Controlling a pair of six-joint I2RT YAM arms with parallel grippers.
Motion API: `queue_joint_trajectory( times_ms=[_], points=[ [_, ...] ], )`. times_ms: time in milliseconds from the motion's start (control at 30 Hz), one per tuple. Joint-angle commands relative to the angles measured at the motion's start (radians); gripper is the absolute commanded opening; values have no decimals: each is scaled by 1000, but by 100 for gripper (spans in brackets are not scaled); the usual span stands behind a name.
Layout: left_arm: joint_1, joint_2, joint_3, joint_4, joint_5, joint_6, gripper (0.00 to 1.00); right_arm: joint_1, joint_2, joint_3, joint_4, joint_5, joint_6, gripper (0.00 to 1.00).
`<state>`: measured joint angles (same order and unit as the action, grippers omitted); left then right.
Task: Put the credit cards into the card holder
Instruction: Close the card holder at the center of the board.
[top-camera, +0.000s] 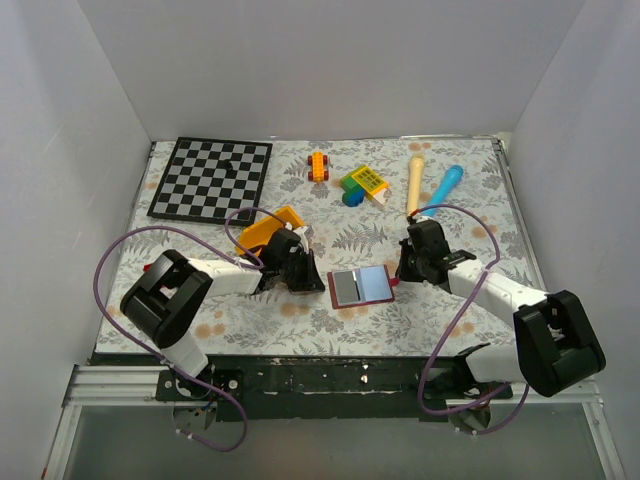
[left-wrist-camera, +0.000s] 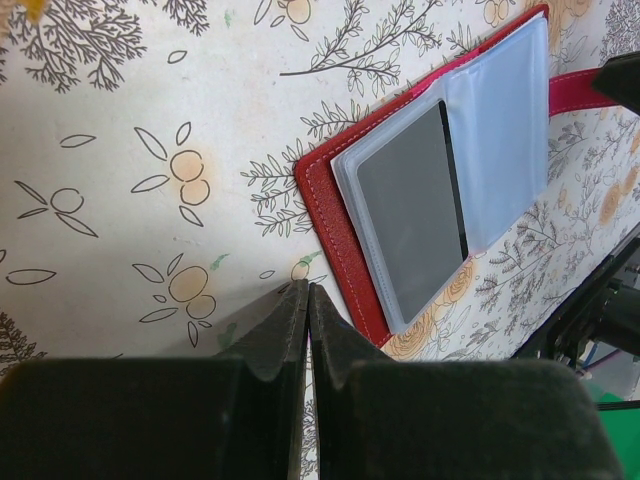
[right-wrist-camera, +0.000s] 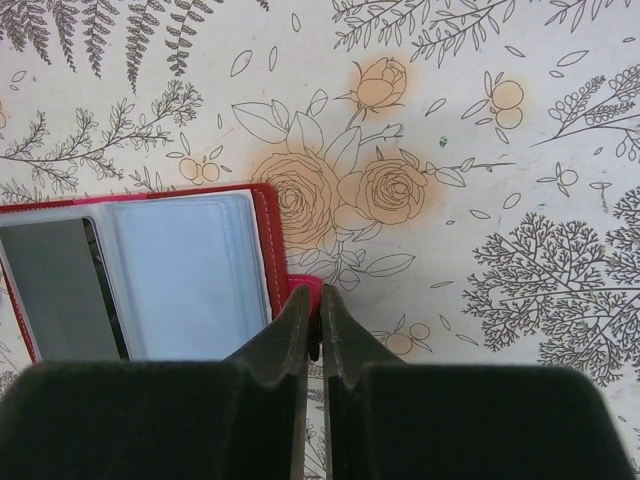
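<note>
The card holder (top-camera: 360, 287) lies open on the floral cloth between my two arms, maroon outside with pale blue pockets (right-wrist-camera: 185, 270) inside. One dark credit card (left-wrist-camera: 410, 210) sits in a clear pocket, also seen in the right wrist view as a credit card (right-wrist-camera: 50, 285). My right gripper (right-wrist-camera: 320, 292) is shut on the holder's red snap tab (right-wrist-camera: 305, 288) at its right edge. My left gripper (left-wrist-camera: 307, 287) is shut with nothing in it, just off the holder's red left border (left-wrist-camera: 330, 215). No loose card shows.
A yellow bin (top-camera: 268, 228) lies just behind my left gripper (top-camera: 305, 277). A chessboard (top-camera: 212, 178) is at the back left. An orange toy car (top-camera: 318, 165), coloured blocks (top-camera: 362, 184), a tan stick (top-camera: 415, 182) and a blue marker (top-camera: 446, 184) line the back.
</note>
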<state>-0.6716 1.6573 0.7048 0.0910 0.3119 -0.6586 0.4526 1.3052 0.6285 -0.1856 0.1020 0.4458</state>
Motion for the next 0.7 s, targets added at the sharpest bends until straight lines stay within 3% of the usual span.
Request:
queue_joint_trajectory(
  times_ms=[0, 267, 667],
  points=[
    [-6, -8, -8, 1, -7, 2, 0, 1, -55, 37, -14, -22, 2, 1],
    [-6, -17, -28, 27, 3, -15, 5, 3, -196, 103, -68, -157, 22, 1],
    [-6, -165, -169, 266, 78, -113, 10, 1, -261, 275, -118, -294, 74, 1]
  ],
)
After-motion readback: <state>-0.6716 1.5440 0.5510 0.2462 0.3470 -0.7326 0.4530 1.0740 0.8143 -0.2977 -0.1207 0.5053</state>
